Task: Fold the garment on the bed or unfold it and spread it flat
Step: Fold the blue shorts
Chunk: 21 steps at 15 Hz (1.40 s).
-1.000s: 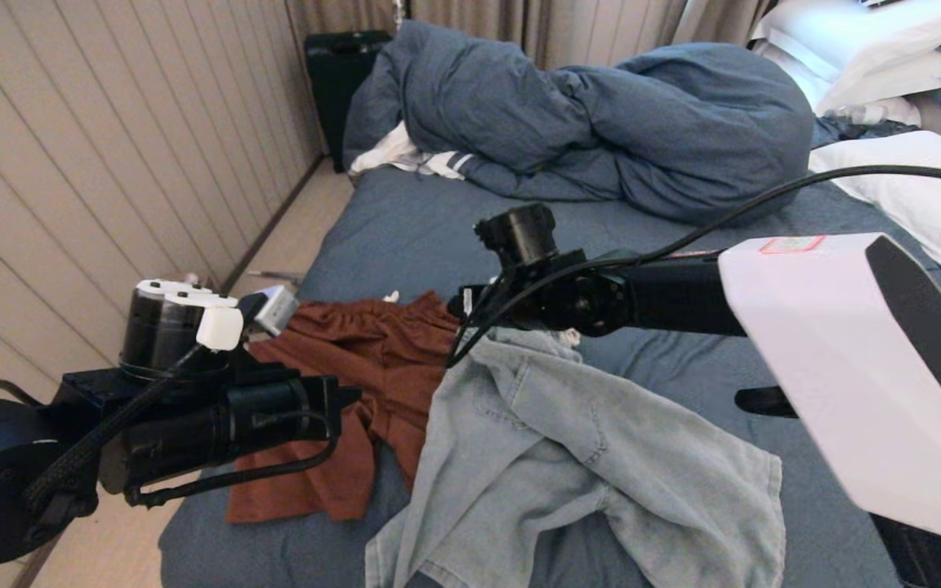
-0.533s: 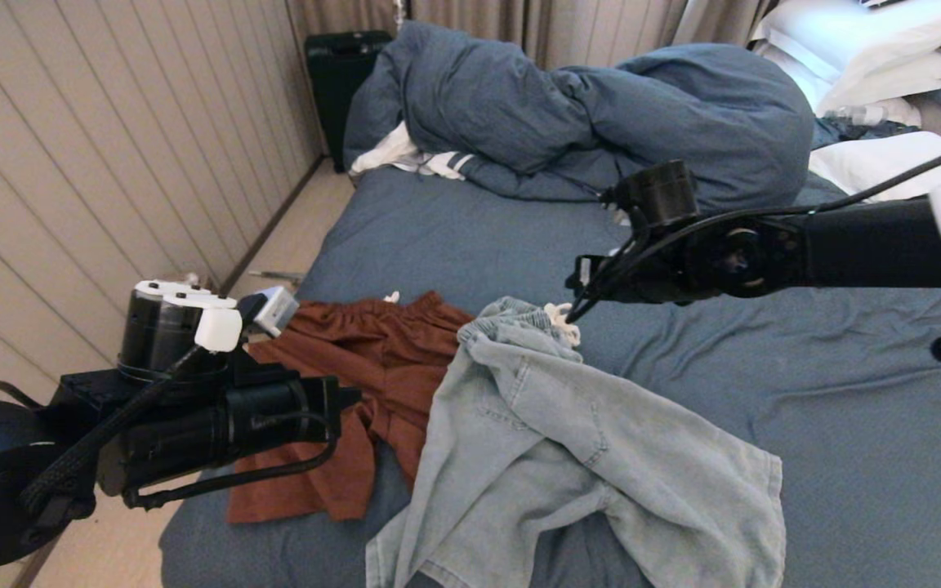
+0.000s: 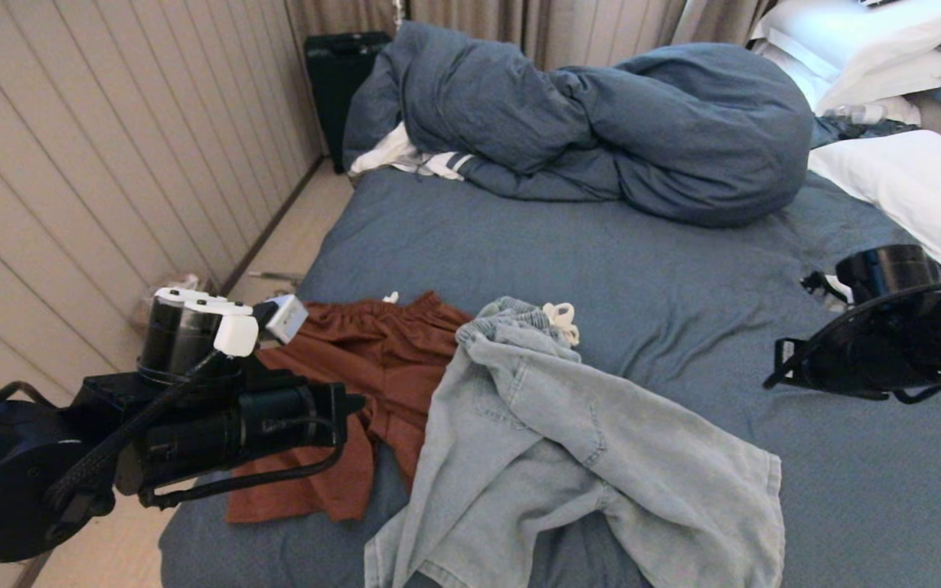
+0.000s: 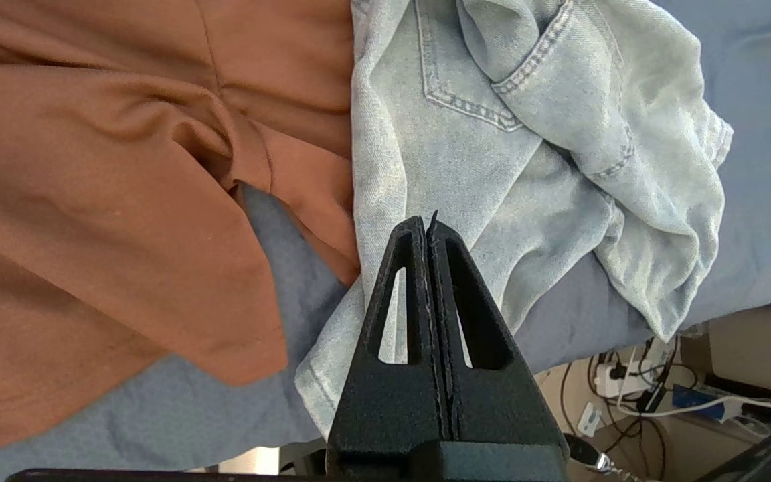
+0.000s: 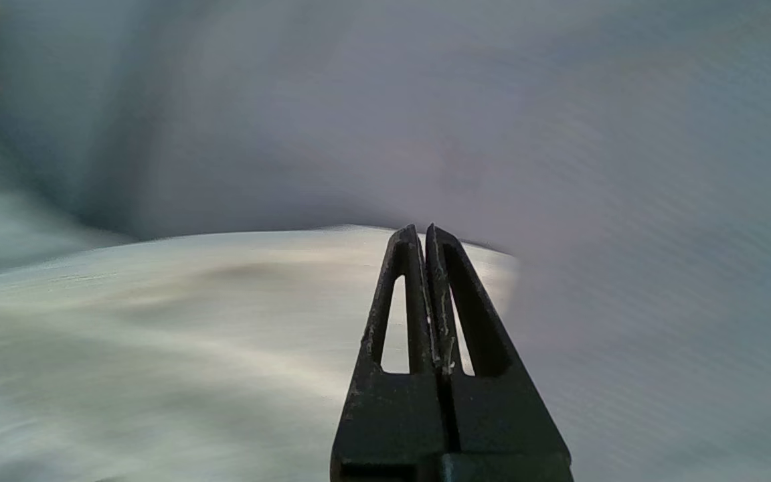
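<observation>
Denim shorts (image 3: 577, 457) lie crumpled on the bed (image 3: 683, 269), overlapping brown shorts (image 3: 348, 384). Both the left gripper (image 4: 427, 224) and right gripper (image 5: 419, 231) are pressed together, empty; best pinch the waistband, tugging gently outward.

Right wrist view: motion-blurred; surfaces behind the right gripper (image 5: 428, 231) unreadable, poss. the denim shorts and blue bedding. Head view: the denim garment (image 3: 568, 457) cut off at btm edge and covering part of the rust-brown shorts (image 3: 356, 359). Left arm (image 3: 152, 425) hides the shorts' left side.
</observation>
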Tool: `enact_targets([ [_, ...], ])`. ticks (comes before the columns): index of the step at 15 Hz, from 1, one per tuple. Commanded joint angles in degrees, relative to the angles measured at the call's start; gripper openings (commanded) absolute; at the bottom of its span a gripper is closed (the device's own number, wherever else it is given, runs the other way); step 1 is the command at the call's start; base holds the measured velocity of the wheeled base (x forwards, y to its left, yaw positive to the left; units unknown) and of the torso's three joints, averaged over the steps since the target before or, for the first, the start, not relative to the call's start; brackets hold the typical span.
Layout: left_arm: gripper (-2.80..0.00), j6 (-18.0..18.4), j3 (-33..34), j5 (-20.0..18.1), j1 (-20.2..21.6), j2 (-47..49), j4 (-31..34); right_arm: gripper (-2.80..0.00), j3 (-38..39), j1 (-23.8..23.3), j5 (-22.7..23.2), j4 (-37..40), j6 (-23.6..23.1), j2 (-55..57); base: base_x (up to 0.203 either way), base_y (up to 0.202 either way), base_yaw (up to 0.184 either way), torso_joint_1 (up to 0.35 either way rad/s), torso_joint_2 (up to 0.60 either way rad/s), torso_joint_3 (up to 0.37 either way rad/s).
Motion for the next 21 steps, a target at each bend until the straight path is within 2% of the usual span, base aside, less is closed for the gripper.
enact_targets([
  [1,-2.80,-0.2,-0.2,0.1,0.0,0.9,-0.2,-2.80,3.6,-4.6,1.2,-1.3,-1.6,4.3,0.000,0.000,0.000,0.000,0.00,0.000],
  [2,-2.80,-0.2,-0.3,0.1,0.0,1.4,-0.2,0.00,4.9,-5.1,1.7,-3.0,-2.0,6.0,0.000,0.000,0.000,0.000,0.00,0.000],
  [8,-2.80,-0.2,-0.5,0.1,-0.1,2.9,-0.3,0.00,12.3,-4.6,3.0,-22.8,-4.4,17.1,0.000,0.000,0.000,0.000,0.00,0.000],
  [16,-2.80,-0.2,-0.3,0.3,-0.2,5.1,-1.9,0.00,16.6,-2.8,2.4,-29.0,-4.3,19.8,0.000,0.000,0.000,0.000,0.00,0.000],
  [17,-2.80,-0.2,-0.3,0.3,-0.4,5.1,-1.9,-2.80,16.7,-2.5,2.4,-30.1,-4.2,20.4,0.000,0.000,0.000,0.000,0.00,0.000],
  [21,-2.80,-0.2,-0.2,0.4,-0.6,5.0,-1.9,-2.80,17.4,-2.2,2.3,-30.9,-4.9,20.7,0.000,0.000,0.000,0.000,0.00,0.000],
])
